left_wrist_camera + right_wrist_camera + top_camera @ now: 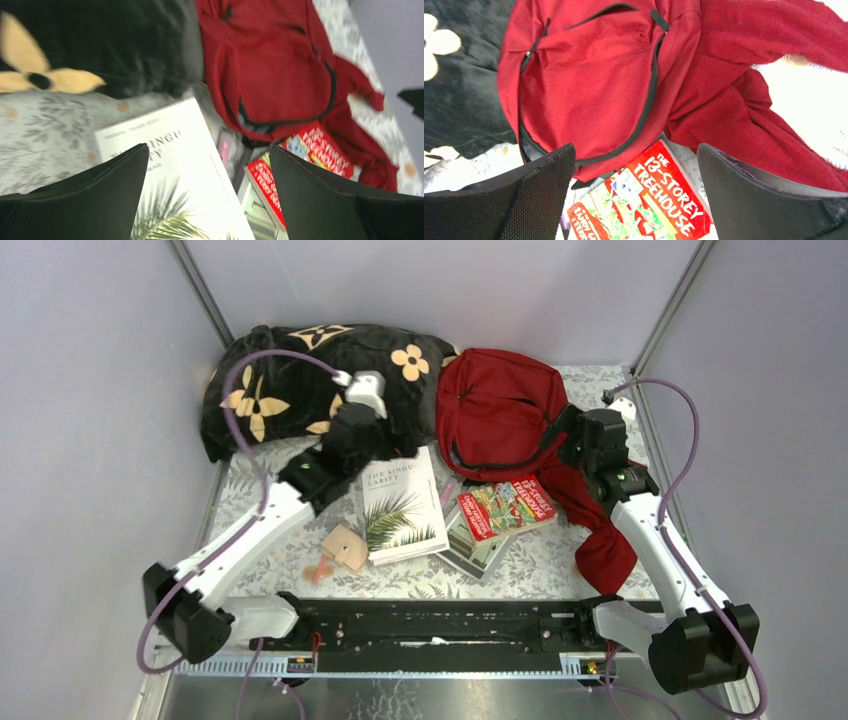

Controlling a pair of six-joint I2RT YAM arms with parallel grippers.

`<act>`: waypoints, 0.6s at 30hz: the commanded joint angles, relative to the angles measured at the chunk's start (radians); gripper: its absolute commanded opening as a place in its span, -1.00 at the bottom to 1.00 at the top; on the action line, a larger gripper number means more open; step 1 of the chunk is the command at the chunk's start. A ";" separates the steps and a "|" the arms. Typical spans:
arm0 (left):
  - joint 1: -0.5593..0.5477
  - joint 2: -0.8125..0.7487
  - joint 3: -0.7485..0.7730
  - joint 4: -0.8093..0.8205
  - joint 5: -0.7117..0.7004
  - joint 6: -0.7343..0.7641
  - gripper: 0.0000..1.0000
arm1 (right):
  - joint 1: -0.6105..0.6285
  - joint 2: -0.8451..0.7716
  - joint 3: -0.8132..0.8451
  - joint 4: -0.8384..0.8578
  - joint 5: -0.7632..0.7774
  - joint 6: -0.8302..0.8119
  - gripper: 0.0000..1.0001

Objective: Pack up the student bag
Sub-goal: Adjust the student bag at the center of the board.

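Beginning the packing, judging by everything lying outside the student bag point(495, 410), flat at the far edge of the table point(560, 560), right of centre, beside a black blanket point(300, 370). Next probably needs opening the bag's zip or lifting a book. Reaching forward with the left gripper point(209, 149) above the white book point(400, 505) and the right gripper point(636, 147) above the bag's near rim and the red book point(505, 508), both spread wide and holding nothing.

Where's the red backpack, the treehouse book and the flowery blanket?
red backpack point(495, 405), top view, on its front panel.
treehouse book point(644, 202), right wrist view, on its red cover.
flowery blanket point(409, 361), top view, on an orange flower.
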 commanded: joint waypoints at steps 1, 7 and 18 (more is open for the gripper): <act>-0.079 0.122 0.032 -0.013 0.064 -0.005 0.97 | -0.001 0.044 0.035 -0.074 -0.023 0.017 0.99; -0.087 0.258 0.083 -0.050 0.101 -0.069 0.97 | -0.084 0.206 0.015 -0.033 -0.237 0.090 0.99; -0.085 0.286 0.073 -0.068 0.140 -0.111 0.97 | -0.085 0.478 0.070 0.162 -0.390 0.178 0.42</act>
